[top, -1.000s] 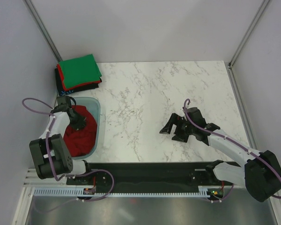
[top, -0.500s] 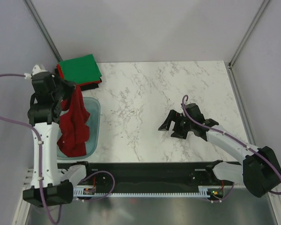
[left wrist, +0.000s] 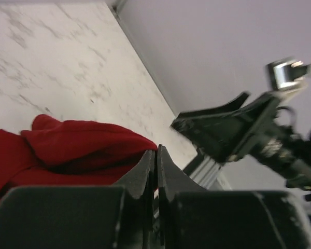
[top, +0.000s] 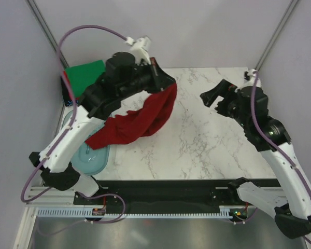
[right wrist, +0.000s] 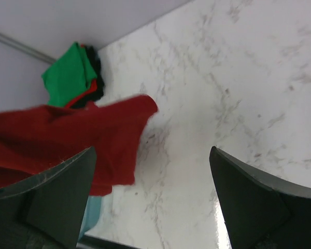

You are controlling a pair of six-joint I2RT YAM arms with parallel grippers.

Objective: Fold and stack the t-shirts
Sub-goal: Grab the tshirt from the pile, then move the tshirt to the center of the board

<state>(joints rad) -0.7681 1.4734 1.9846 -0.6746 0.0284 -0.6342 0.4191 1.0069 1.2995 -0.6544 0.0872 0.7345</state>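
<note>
My left gripper (top: pixel 168 83) is shut on the large dark red t-shirt (top: pixel 140 120) and holds it high over the marble table; the cloth hangs down and back toward the teal tub. In the left wrist view the jaws (left wrist: pixel 156 151) pinch its edge (left wrist: pixel 78 142). A folded stack with a bright green shirt (top: pixel 84 77) on top of red and black ones lies at the far left corner; it also shows in the right wrist view (right wrist: pixel 67 78). My right gripper (top: pixel 215 96) is open and empty, raised over the right side of the table, facing the hanging shirt (right wrist: pixel 67 140).
The translucent teal plastic tub (top: pixel 93 158) stands at the near left, partly hidden by my left arm and the hanging shirt. Grey walls close the table at the back and both sides. A black rail runs along the near edge (top: pixel 166 189).
My left arm has lifted the dark red shirt out of the tub and swung it up and right over the table. My right arm has risen and moved toward the back right.
</note>
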